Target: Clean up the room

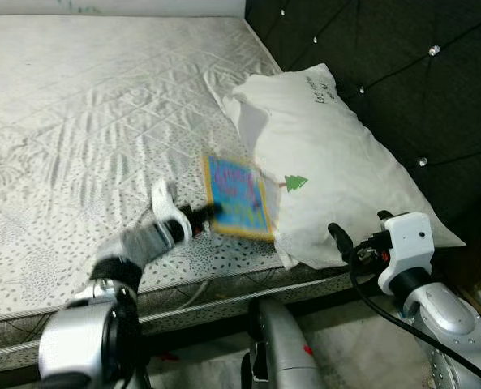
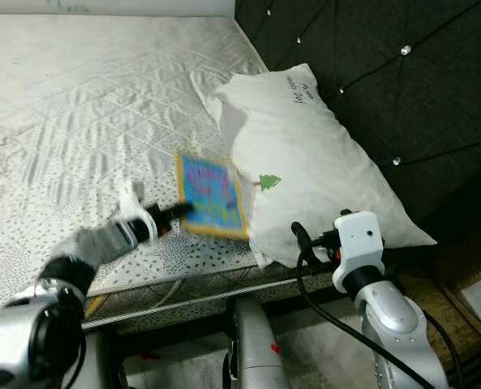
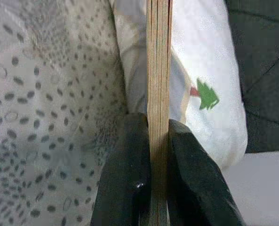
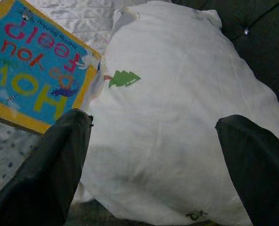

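Bare quilted mattress (image 1: 86, 121); dark tufted headboard (image 1: 402, 73) with shiny studs.

A: What does the right end effector (image 2: 298, 233) look like?
B: Two long, glossy black fingers (image 4: 59, 165). Behind them sits a boxy white wrist block, a black cable looping below it, then a rounded silver forearm.
A: And the left end effector (image 1: 210, 212)?
B: Black fingers on a white wrist, silver arm with black joints behind.

A bare mattress (image 1: 86, 121) with a quilted, dotted white cover carried 1 white pillow (image 1: 329, 170), which lay at its near corner against the dark tufted headboard (image 1: 402, 73) and bore a small green tree print (image 1: 295, 183).
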Controlling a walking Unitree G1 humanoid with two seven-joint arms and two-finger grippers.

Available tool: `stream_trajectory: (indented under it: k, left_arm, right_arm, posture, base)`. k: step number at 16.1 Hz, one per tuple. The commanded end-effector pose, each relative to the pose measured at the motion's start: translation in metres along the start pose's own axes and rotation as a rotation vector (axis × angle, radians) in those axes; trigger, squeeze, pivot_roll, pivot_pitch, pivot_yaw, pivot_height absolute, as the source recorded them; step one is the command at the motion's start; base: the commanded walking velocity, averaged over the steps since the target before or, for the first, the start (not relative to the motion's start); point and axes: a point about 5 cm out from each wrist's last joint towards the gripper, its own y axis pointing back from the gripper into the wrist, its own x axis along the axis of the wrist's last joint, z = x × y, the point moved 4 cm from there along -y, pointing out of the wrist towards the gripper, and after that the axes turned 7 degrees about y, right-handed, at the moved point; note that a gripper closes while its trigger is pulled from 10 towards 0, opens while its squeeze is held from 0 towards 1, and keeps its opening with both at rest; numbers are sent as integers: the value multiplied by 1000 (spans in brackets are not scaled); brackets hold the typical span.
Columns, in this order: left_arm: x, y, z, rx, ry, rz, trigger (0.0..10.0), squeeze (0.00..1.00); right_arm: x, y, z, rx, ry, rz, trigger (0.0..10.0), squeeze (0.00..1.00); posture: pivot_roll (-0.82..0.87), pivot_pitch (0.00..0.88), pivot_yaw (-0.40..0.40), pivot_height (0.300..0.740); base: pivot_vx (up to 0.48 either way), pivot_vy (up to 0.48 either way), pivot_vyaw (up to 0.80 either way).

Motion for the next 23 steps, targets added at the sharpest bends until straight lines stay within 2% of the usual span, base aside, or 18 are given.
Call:
stream_trajectory:
  k: [1,3,7,12,15,16,17,19,23]
  left_arm:
    - [-9,-2,-1,-15,30,-21,10000,0]
    - [-19,4,-21,53,54,-35,10000,0]
    - [-29,16,-48,149,75,-47,10000,0]
    - [-29,22,-58,183,70,-54,10000,0]
    - [-24,33,-71,221,67,-41,10000,0]
    - [-23,36,-75,234,64,-40,10000,447]
    - [-23,40,-82,271,49,-36,10000,973]
    - [-22,44,-88,304,36,-30,10000,1000]
    - [-9,62,-109,427,-11,18,10000,1000]
  right_arm:
    - [1,1,6,-18,7,-4,10000,0]
    - [0,1,6,-20,5,-4,10000,0]
    - [1,-1,6,-17,6,-2,10000,0]
    - [2,-2,5,-13,6,1,10000,0]
    - [1,-5,4,-8,3,4,10000,0]
    - [1,-5,4,-8,4,5,10000,0]
    - [1,-6,4,-8,4,6,10000,0]
    - [2,-7,4,-8,5,8,10000,0]
    - [3,-10,7,-12,11,14,10000,0]
  posture:
    - [-331,133,-100,562]
    - [-335,136,-100,562]
    - [-332,135,-103,562]
    - [-326,133,-104,562]
    - [-317,122,-105,562]
    - [-316,118,-105,562]
    - [-316,117,-105,562]
    - [-319,112,-105,562]
    - [-323,103,-107,562]
  base:
    - [0,0,0]
    - [0,0,0]
    - [0,0,0]
    - [0,0,0]
    - [0,0,0]
    - [0,0,0]
    - [0,0,0]
    - [0,0,0]
    - [0,0,0]
